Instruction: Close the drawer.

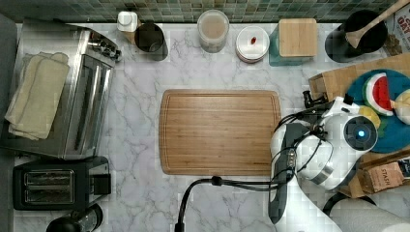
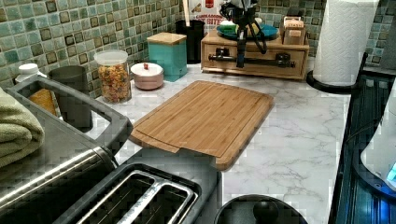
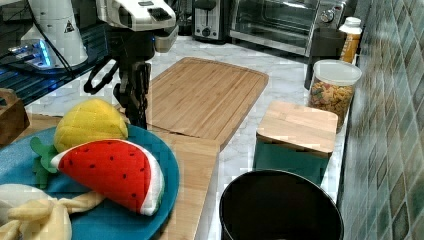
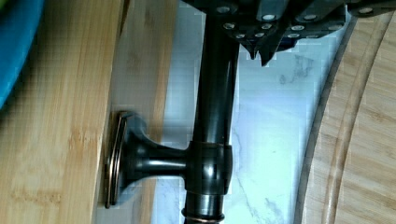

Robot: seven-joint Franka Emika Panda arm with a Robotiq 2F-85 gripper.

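The drawer (image 2: 254,57), nearly shut, is being met at its crosswise black bar handle (image 4: 212,116) by the hand (image 2: 241,46), finger state being left undetermined.

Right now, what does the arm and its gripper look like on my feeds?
The arm is glossy white with rounded joints, a round dark cap with a glowing blue light on top, and a metallic ring at one joint. Black cables loop loosely along it. The gripper is black under a white wrist housing; the wrist view shows dark fingers dotted with small screws.
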